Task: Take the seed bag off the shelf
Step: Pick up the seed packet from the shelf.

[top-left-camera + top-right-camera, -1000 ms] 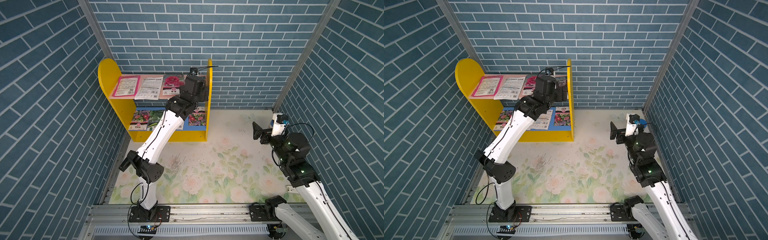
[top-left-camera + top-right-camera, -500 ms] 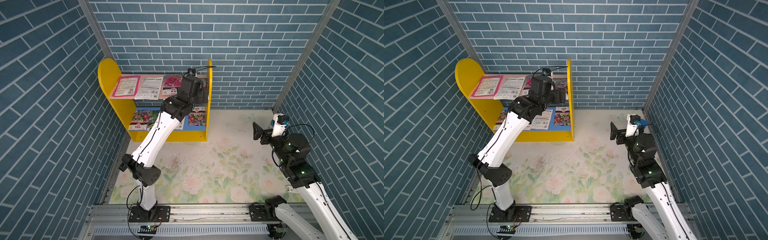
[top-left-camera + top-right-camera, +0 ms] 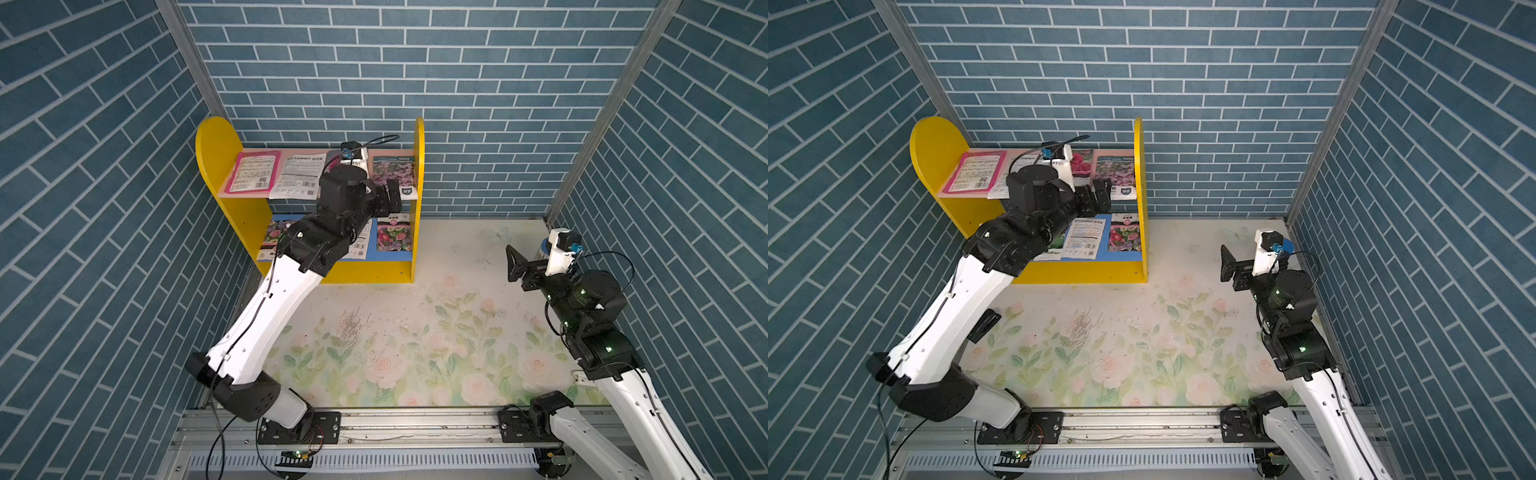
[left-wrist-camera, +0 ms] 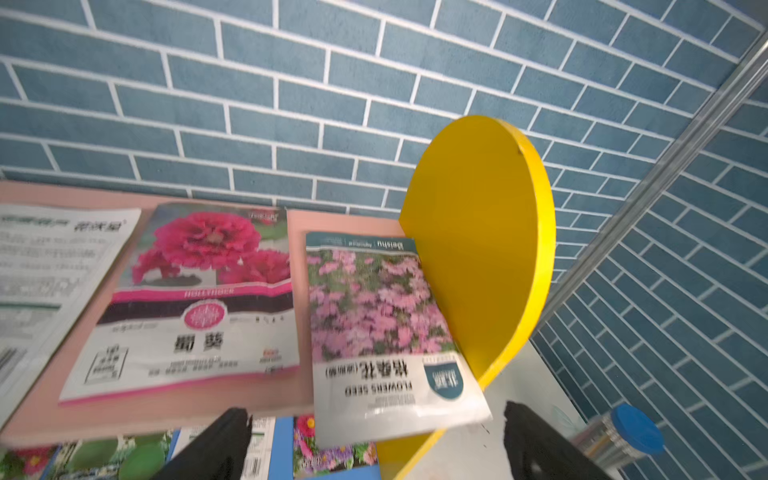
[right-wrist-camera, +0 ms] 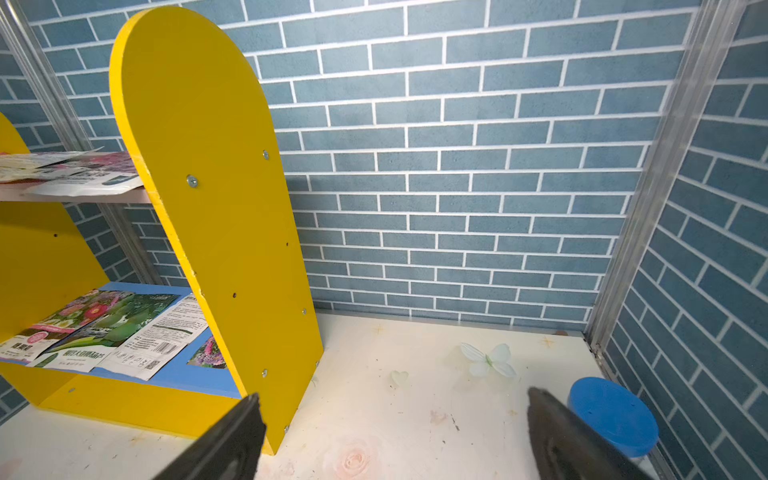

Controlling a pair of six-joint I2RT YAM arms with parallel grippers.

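The shelf (image 3: 216,166) (image 3: 934,153) stands at the back left, with several seed bags flat on its pink upper board. The rightmost seed bag (image 3: 395,172) (image 3: 1115,172) (image 4: 374,316) shows pink flowers, lies against the right yellow panel (image 4: 478,249) and overhangs the board's front edge. My left gripper (image 3: 390,195) (image 3: 1100,193) (image 4: 376,417) is open just in front of that overhanging edge, with a finger on each side and not touching it. My right gripper (image 3: 513,264) (image 3: 1227,264) (image 5: 395,399) is open and empty above the floor at the right.
A red-flower bag (image 4: 199,299), a white bag (image 3: 297,174) and a pink-bordered bag (image 3: 251,172) share the upper board. More bags lie on the blue lower board (image 5: 208,376). A blue-lidded jar (image 5: 611,411) stands in the back right corner. Brick walls enclose the floral mat (image 3: 415,332).
The left arm's elbow has swung down toward the front left and its gripper has risen slightly in front of the upper board. The right arm has not moved.
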